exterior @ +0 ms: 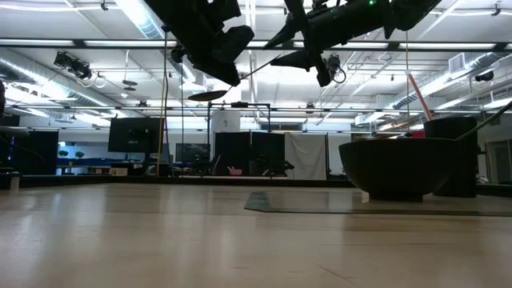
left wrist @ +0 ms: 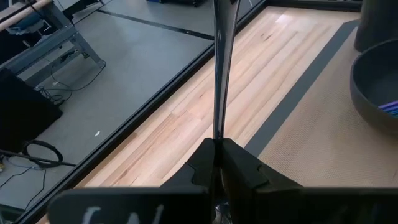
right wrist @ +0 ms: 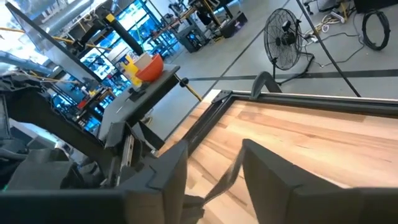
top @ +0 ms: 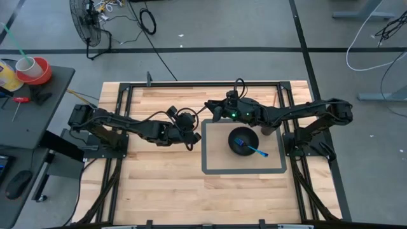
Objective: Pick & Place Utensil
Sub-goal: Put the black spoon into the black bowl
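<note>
Left hand: my left hand (left wrist: 219, 163) is clamped on a utensil (left wrist: 221, 68), held above the table (top: 159, 184).
Right hand: my right hand (right wrist: 214, 177), fingers apart, hovers nearby.
Bowl: a dark bowl (top: 243, 140) on the mat (top: 216, 166) holds a blue utensil (top: 253, 149).

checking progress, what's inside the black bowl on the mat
The bowl holds one blue utensil, its handle sticking out over the rim toward the right arm's side. Whatever lies beneath it on the bowl's floor is hidden.

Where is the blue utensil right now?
In the high view, the blue utensil lies in the dark bowl on the grey-bordered mat, on the table's right half near the right arm.
</note>
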`<act>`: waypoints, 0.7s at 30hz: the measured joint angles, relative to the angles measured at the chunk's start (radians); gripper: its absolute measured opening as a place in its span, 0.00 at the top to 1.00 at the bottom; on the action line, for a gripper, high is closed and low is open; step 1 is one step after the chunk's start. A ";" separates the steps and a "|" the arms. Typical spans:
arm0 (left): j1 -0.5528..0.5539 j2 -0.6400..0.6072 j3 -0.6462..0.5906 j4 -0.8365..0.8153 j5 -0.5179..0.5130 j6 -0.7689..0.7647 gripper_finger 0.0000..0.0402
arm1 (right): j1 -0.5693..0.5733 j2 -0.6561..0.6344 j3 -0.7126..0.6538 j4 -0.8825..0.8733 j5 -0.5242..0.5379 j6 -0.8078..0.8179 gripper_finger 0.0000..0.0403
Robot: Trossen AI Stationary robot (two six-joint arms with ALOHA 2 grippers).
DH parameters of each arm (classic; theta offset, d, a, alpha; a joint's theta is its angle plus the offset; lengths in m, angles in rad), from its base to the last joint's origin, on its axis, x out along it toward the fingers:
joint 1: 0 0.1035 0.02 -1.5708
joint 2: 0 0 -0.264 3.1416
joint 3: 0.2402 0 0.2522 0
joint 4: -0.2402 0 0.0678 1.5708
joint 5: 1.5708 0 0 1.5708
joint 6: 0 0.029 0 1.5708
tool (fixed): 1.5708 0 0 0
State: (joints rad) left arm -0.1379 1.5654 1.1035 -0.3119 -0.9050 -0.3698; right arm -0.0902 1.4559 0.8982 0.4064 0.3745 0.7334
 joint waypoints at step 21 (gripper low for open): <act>-0.011 0.001 0.000 0.000 0.012 -0.003 0.90 | 0.001 0.000 0.000 -0.011 -0.001 -0.115 0.97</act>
State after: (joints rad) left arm -0.1491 1.5665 1.1035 -0.3121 -0.8927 -0.3733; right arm -0.0895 1.4563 0.8985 0.3959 0.3737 0.6188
